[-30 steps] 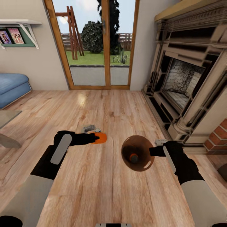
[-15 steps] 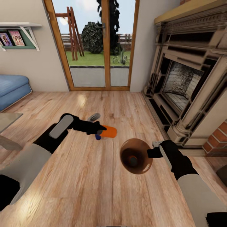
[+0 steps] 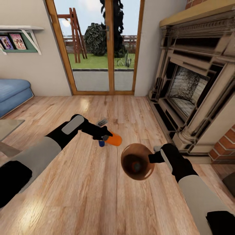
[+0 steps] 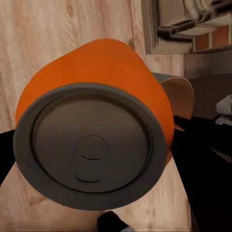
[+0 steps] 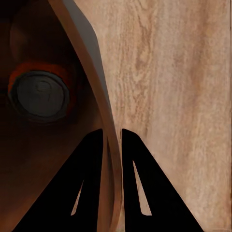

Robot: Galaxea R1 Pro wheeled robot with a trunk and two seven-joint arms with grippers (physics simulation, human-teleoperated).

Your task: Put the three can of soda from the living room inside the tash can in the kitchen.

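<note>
One can (image 5: 39,95) already lies in the tash can (image 3: 138,162), rim pinched by right hand (image 5: 112,137). Left hand (image 3: 106,137) grips orange can (image 3: 114,139) nearby; blue one possibly beneath.

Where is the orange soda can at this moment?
In the head view, the orange soda can is held in the left gripper above the wood floor, just left of the trash can.

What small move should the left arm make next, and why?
Probably carry the orange can a bit further toward the bin until it is over the opening, then let go. The left hand grips the can short of the rim, while the right hand pinches the bin's wall. One can already lies inside.
</note>
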